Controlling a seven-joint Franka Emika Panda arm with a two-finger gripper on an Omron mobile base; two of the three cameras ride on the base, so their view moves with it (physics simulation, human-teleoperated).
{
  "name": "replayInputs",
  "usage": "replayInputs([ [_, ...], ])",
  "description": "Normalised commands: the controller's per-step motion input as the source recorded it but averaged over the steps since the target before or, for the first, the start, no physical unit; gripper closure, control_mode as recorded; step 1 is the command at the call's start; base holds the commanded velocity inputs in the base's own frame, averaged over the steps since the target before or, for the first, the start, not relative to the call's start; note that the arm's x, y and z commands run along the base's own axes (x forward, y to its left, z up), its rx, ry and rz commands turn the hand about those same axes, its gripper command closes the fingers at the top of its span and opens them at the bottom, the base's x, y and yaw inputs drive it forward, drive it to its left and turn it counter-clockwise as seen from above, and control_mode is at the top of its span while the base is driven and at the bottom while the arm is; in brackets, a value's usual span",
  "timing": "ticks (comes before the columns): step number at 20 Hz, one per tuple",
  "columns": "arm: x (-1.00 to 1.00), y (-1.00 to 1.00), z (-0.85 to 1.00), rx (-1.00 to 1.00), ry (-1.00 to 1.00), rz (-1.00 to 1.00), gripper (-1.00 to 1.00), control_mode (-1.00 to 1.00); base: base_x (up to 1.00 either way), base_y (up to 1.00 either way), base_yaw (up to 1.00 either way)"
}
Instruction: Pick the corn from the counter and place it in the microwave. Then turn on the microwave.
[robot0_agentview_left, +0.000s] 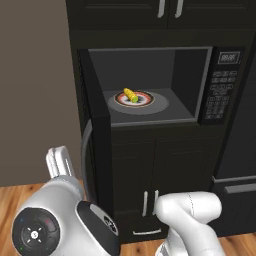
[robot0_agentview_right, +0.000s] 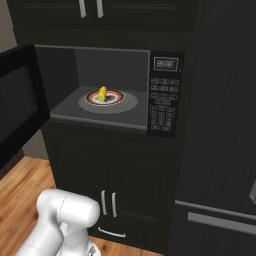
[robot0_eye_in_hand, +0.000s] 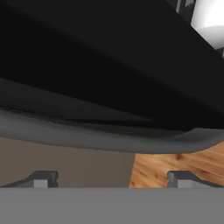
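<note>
Corn (robot0_agentview_left: 130, 94): small knobbly yellow cob w/ green end, lying on the round red-ringed turntable plate (robot0_agentview_left: 146, 100) inside the microwave (robot0_agentview_left: 150, 85); black matte cavity, door (robot0_agentview_right: 17, 107) swung open. Keypad (robot0_agentview_right: 163, 107) flat, glossy. My claw (robot0_eye_in_hand: 112, 178): fingers wide apart, holding nothing, just below the curved grey door handle (robot0_eye_in_hand: 87, 139), above wood-grain floor (robot0_eye_in_hand: 175, 164)

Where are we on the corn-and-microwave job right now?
Done: the corn lies on the turntable plate inside the microwave. In hand: nothing; the gripper is open and empty, low beside the microwave door, whose curved handle crosses the hand view. Left: the door stands wide open, so it likely needs closing before the keypad gets pressed.
</note>
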Motion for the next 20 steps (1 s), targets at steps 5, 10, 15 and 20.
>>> replayInputs([
  [5,0.00,-0.08,0.00,0.00,0.01,-0.01,-1.00,-1.00,0.00,0.00,0.00],
  [10,0.00,-0.09,0.00,0.00,0.03,-0.03,-1.00,-1.00,0.00,0.00,0.00],
  [15,0.00,-0.11,0.00,0.00,0.02,-0.02,-1.00,-1.00,0.00,0.00,0.00],
  [20,-0.05,-0.13,0.06,0.00,0.00,-0.02,-1.00,-1.00,0.00,0.00,0.00],
])
